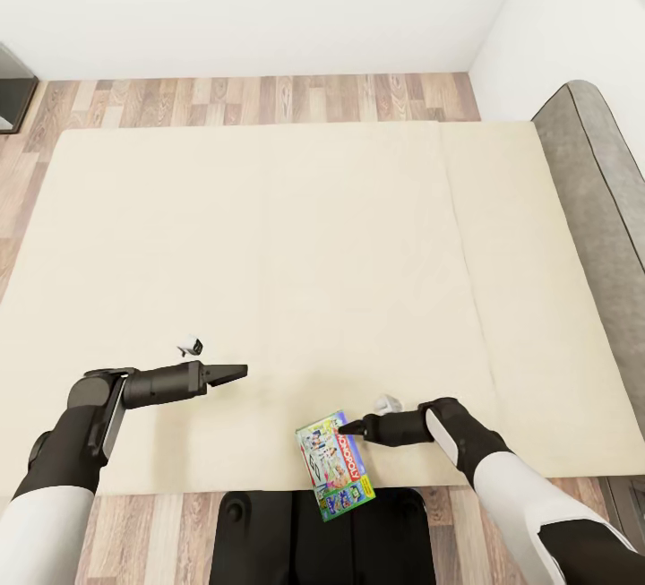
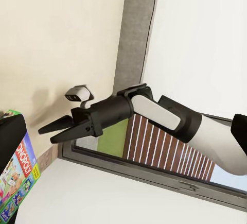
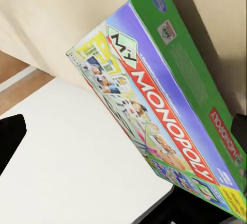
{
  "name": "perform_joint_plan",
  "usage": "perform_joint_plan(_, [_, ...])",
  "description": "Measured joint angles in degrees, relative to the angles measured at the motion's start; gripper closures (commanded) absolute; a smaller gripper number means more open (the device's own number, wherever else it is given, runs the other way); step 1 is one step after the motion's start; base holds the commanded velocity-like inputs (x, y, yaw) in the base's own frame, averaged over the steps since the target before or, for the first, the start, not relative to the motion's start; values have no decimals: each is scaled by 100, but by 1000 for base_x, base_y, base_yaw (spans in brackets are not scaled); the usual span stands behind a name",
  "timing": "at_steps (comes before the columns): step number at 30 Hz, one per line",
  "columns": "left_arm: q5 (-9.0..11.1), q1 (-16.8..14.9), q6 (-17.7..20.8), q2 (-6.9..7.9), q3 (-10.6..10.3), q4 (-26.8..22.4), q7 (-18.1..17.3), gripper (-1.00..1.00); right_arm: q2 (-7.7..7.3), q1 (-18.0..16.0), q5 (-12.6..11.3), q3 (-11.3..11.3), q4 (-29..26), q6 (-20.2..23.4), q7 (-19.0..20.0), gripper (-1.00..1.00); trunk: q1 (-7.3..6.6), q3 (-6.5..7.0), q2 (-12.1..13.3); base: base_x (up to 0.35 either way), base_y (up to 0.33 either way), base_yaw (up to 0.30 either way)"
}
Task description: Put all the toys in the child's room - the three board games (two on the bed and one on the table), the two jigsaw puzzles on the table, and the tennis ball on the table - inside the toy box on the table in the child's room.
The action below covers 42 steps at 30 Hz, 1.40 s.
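One board game (image 1: 335,466) beside right claw (image 1: 348,428).

The board game (image 1: 335,466) is printed with bright cartoon pictures, green sides and red lettering on a purple band. The bed (image 1: 269,280) is covered in plain cream. The floor (image 1: 269,99) is made of brown wood planks. The walls (image 1: 269,3) are painted white.
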Motion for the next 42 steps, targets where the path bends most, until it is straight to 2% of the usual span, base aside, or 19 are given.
perform_joint_plan(9, [0, 0, 0, 0, 1, -2, 0, -100, -40, 0, 3, -84, -14, 60, -1, -100, 0, 0, 0, 0, 0, 0])
perform_joint_plan(13, [4, 0, 0, 0, 0, -1, 0, -100, -71, 0, 4, -94, -33, 295, 16, -100, 0, 0, 0, 0, 0, 0])
perform_joint_plan(16, [7, 0, 0, 0, 0, -3, 0, -100, -176, 0, 3, -98, -48, 587, 29, -100, 0, 0, 0, 0, 0, 0])
perform_joint_plan(19, [11, 0, 0, 0, 0, -5, -1, -100, -282, 0, -2, -96, -54, 700, 77, -100, 0, 0, 0, 0, 0, 0])
perform_joint_plan(24, [15, 0, -1, 0, 0, -3, -1, -100, -497, 11, 1, -79, -53, 750, 467, -100, 0, 0, 0, 0, 0, 0])
perform_joint_plan(27, [18, 0, 0, 0, 0, -5, -1, -100, -668, 100, 38, -72, -56, 737, 937, -100, 0, 0, 0, 0, 0, 0])
perform_joint_plan(30, [21, 0, 0, 0, 0, -4, -1, -100, -745, 184, 65, -80, -58, 733, 1209, -100, 0, 0, 0, 0, 0, 0])
perform_joint_plan(35, [23, 0, 0, 0, 0, -5, -1, -100, -787, 305, 90, -81, -59, 729, 1376, -100, 0, 0, 0, 0, 0, 0])
perform_joint_plan(42, [24, 0, 0, 0, 0, -4, -1, -100, -792, 693, 102, -64, -61, 706, 1442, -100, 0, 0, 0, 0, 0, 0])
